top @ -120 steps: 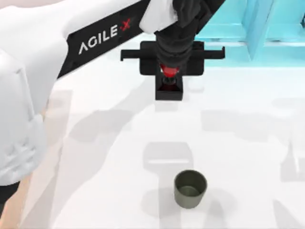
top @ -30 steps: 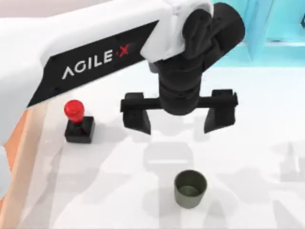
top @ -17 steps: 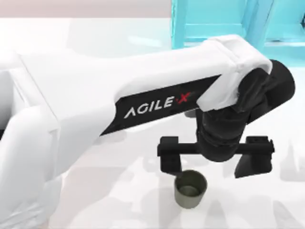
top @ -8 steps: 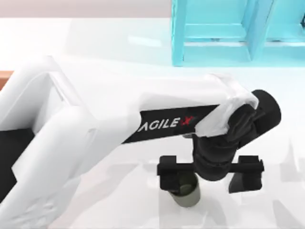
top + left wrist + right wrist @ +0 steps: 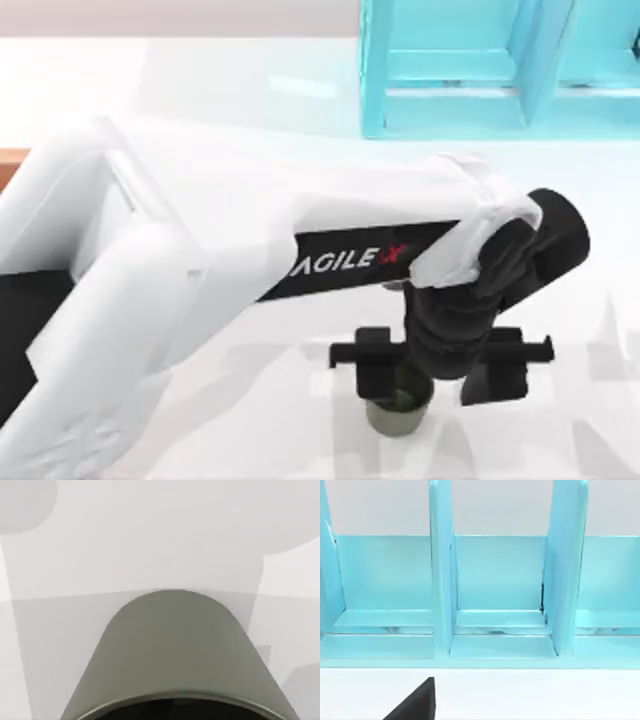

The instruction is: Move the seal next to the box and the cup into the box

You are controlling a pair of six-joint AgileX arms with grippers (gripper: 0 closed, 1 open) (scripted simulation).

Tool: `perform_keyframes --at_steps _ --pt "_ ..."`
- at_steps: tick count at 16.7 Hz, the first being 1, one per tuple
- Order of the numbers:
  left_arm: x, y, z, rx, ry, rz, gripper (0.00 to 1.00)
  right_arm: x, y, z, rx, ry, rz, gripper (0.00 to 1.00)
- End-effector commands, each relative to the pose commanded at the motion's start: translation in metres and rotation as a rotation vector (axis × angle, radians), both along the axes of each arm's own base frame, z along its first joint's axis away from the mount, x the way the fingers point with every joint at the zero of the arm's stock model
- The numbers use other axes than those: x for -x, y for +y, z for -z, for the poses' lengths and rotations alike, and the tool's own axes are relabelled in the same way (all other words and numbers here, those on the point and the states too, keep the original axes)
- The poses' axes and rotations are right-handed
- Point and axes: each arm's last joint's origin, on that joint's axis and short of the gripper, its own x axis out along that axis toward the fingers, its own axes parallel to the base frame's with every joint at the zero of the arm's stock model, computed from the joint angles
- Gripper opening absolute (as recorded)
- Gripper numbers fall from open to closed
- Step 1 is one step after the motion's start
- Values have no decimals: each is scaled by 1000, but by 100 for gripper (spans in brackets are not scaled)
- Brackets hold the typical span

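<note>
- The small dark olive-grey cylindrical cup [image 5: 400,412] stands upright on the white tabletop [image 5: 250,120], near its front edge in the top view and well apart from the light-blue cabinet frame [image 5: 450,70].
- It looks rigid, thin-walled and matte, so I judge it light, stiff and not very slippery; with no handle, its rim wall or its round sides are the places to take hold.
- The left pincer [image 5: 441,372] hangs straight above the cup, its black fingers [image 5: 377,375] spread, one over the cup's rim and the other just beside the cup on the right.
- In the left wrist view the cup's side [image 5: 175,650] sits very close to the camera.
- Around the cup the tabletop is bare, so I judge lifting room good.
- An orange-brown wooden edge [image 5: 12,160] shows far left of the cup; carrying there crosses open surface.
- The right arm looks parked, facing the cabinet frame [image 5: 495,605].
</note>
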Motion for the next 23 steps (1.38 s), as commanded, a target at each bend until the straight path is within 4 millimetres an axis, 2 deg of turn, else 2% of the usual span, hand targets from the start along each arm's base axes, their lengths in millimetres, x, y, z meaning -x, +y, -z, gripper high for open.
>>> perform_keyframes --at_steps 6,17,20,23 --pt "0 0 0 0 0 0 2 0 0 0 0 0 0 100" --pt "-2 5 -5 0 1 -2 0 0 0 0 0 0 0 100" --pt "-7 28 -33 7 2 -8 0 0 0 0 0 0 0 100" --pt "-7 61 -67 8 1 -5 0 0 0 0 0 0 0 100"
